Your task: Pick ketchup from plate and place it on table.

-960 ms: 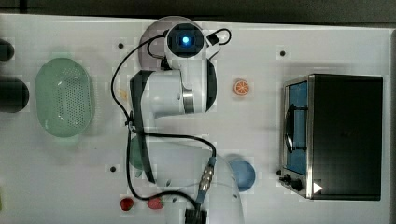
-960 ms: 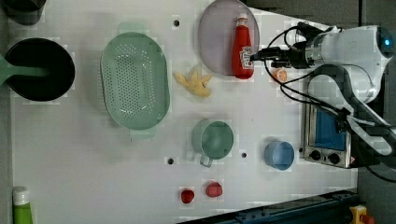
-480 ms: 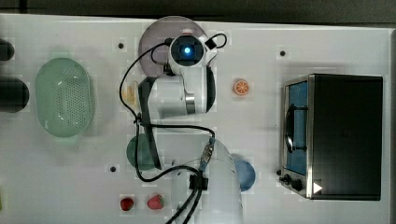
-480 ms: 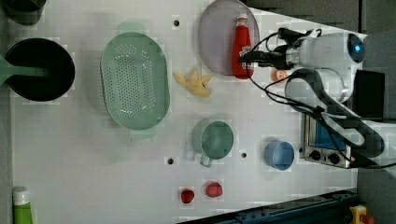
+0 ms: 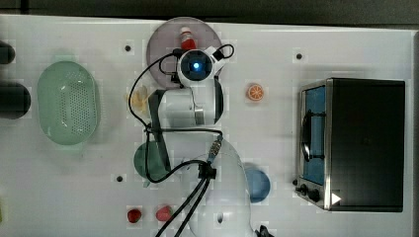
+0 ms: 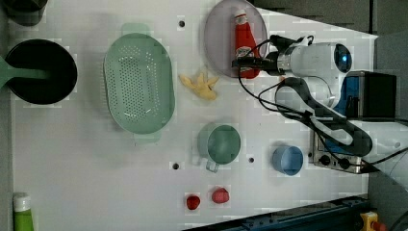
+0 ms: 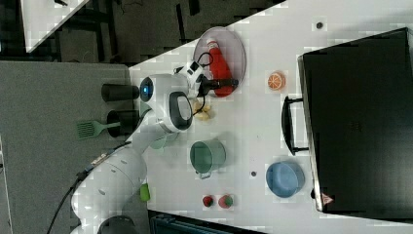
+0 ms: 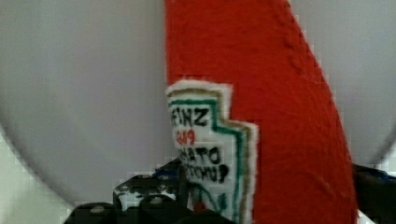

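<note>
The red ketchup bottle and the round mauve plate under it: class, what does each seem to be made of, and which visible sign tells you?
The red ketchup bottle looks soft, perhaps felt or plush: its surface is fuzzy and matte, and its white-and-green label has stitched-looking edges. The round mauve plate looks like smooth matte plastic, possibly ceramic: an even colour with no gloss.

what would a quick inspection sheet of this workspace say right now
surface: white table with a few dark screw holes
job's things: ketchup lying flat on the mauve plate, cap pointing away from the arm
clutter: green colander, yellow peel-like item, green mug, blue bowl, two small red fruits, orange slice, black pot, green bottle, black oven
grippers: gripper open, low over the bottle's base end, fingers either side of it in the wrist view
cables: black cable looping off the arm
surroundings: grey floor beyond the table edge
</note>
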